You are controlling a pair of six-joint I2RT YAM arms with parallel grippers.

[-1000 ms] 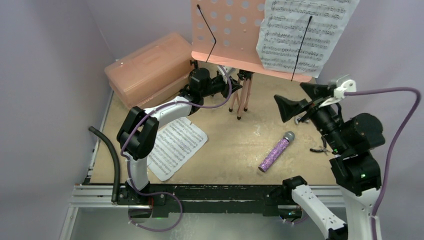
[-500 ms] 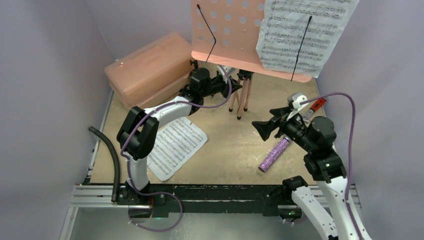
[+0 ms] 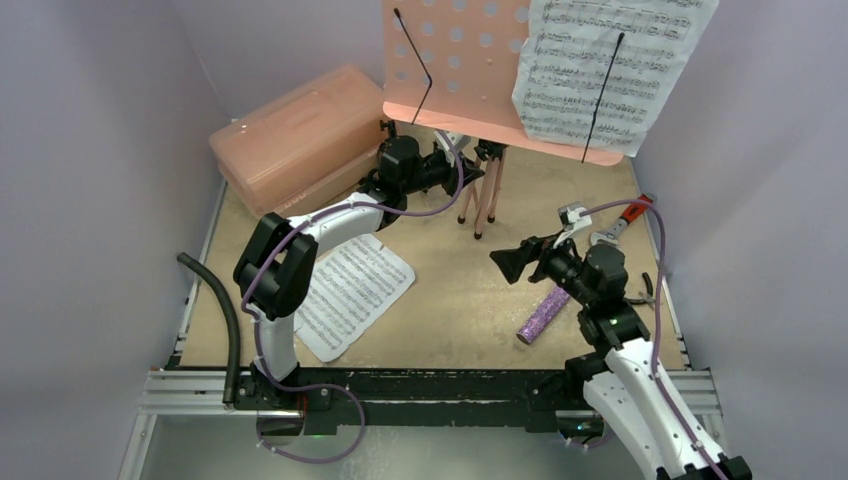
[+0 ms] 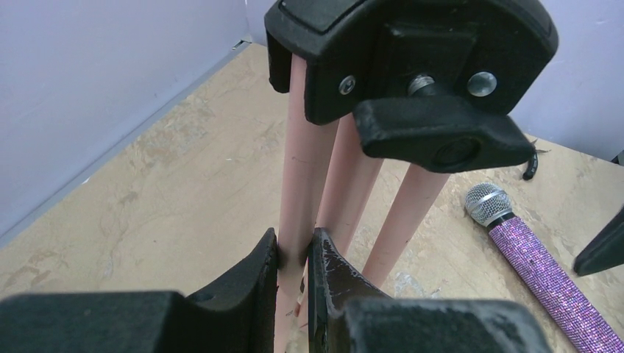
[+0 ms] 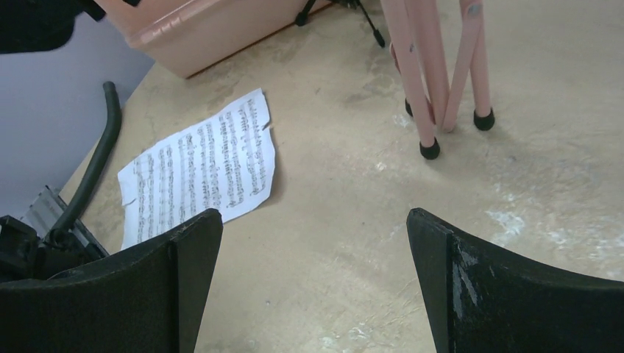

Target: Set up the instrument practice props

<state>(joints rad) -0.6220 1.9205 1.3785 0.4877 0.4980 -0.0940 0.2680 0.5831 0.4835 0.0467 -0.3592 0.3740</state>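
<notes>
Over by the back wall the pink music stand [image 3: 455, 60] is up on its tripod legs, with one sheet-music page [image 3: 600, 65] on the right half of its desk. The second page [image 3: 350, 290] is lying flat on the table [image 3: 470, 300] near the left arm's base. The left gripper [image 4: 294, 257] is pinched tight on one thin pink leg [image 4: 302, 191] just under the black hub, so that's my main worry: the stand looks top-heavy, and any sideways pull on that leg could tip it or shake the page off the desk. The right gripper [image 5: 313, 217] is spread wide with nothing in it, hovering above the table right by the glittery purple microphone [image 3: 545, 312], which lies on its side toward the front right. A mic like that is round and will probably roll if one finger touches it first, so a sloppy approach could send it off toward the red-handled tool [image 3: 630, 215]. The loose page looks tricky too, since flat paper gives the fingers nothing to get under. Left half of the desk isn't filled yet.
</notes>
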